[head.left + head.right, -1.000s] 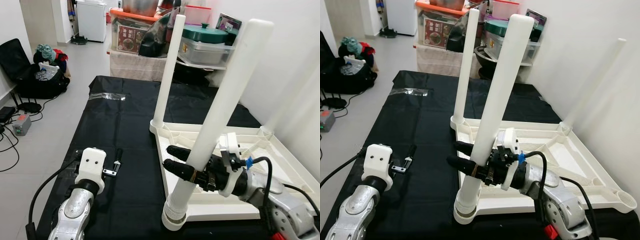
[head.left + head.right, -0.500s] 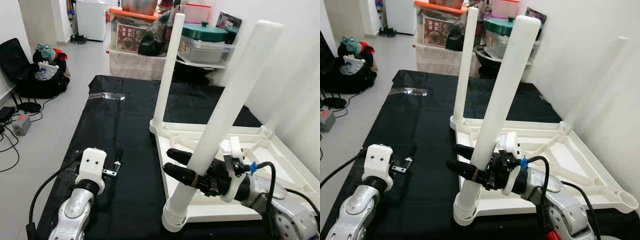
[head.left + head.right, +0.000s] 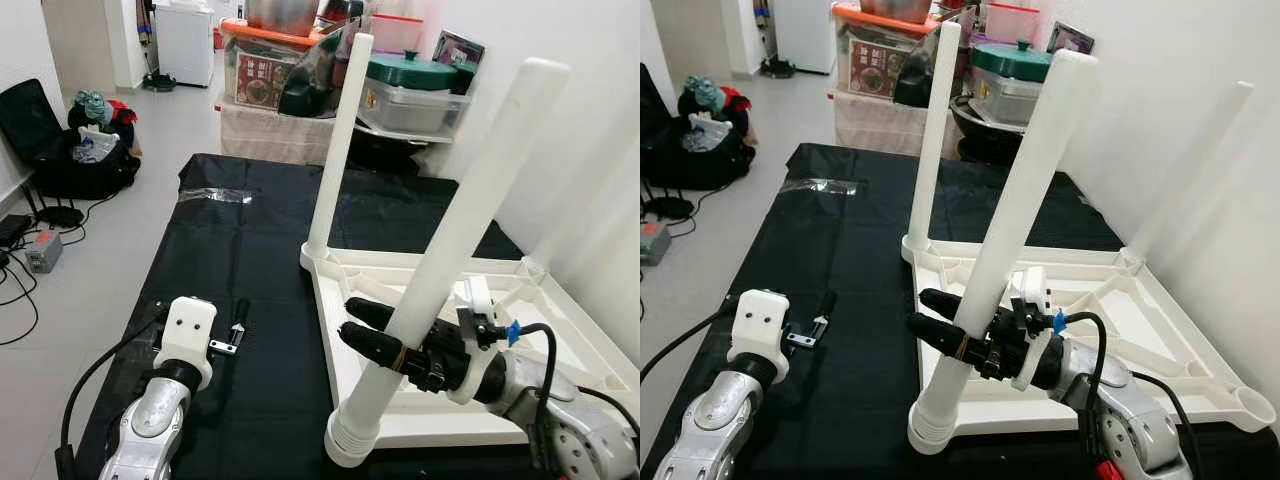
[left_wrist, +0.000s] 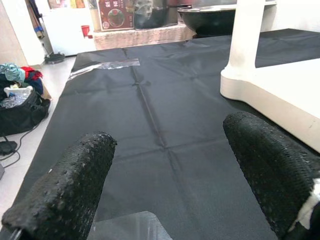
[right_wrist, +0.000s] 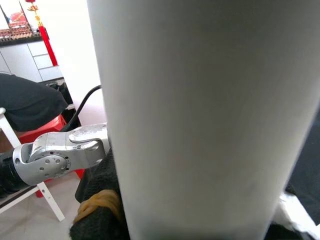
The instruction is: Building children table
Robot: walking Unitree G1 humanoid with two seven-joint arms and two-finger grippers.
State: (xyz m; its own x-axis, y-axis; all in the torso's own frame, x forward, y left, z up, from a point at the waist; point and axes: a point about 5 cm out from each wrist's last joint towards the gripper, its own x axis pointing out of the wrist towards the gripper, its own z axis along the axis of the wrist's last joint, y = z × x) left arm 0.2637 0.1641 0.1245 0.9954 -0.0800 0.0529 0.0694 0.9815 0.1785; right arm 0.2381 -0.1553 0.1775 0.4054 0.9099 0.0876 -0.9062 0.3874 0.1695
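Black cloth [image 3: 250, 230] covers work surface under both arms. White tabletop [image 3: 560, 330] lies upside down on it, just behind right gripper [image 3: 366, 324]. Near leg [image 3: 450, 260] seated in corner socket below rt gripper, tilted, not upright; rt fingers clenched around its lower part. Far leg [image 3: 338, 140] upright in corner beyond gripper. Left gripper [image 4: 170, 175] low over cloth, well apart from tabletop, fingers spread, holding nothing.
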